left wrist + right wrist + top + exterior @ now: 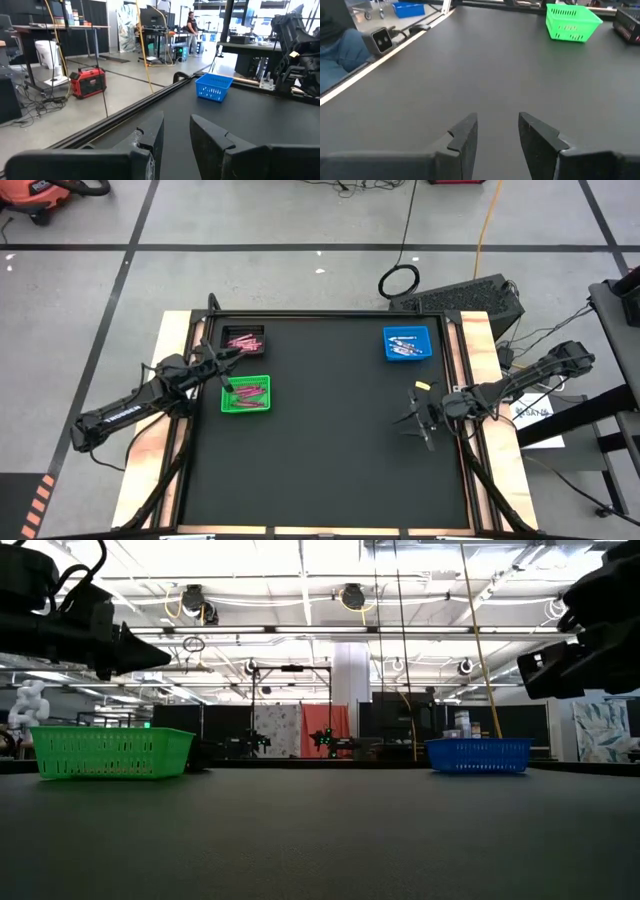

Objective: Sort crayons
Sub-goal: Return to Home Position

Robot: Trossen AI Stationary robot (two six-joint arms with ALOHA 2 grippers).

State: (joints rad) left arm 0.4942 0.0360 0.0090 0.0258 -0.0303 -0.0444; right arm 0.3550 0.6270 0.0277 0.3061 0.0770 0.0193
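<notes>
Fingers (150, 136) of my left gripper (176, 122) stand slightly parted and empty, raised by a corner of the green bin (268, 394). Those of my right gripper (497, 119) are likewise parted and empty, above the right side of the black mat (330, 460). Crayons (246, 393) lie in three bins: reddish in the green bin, pink in the black bin (243, 328), white in the blue bin (387, 345).
</notes>
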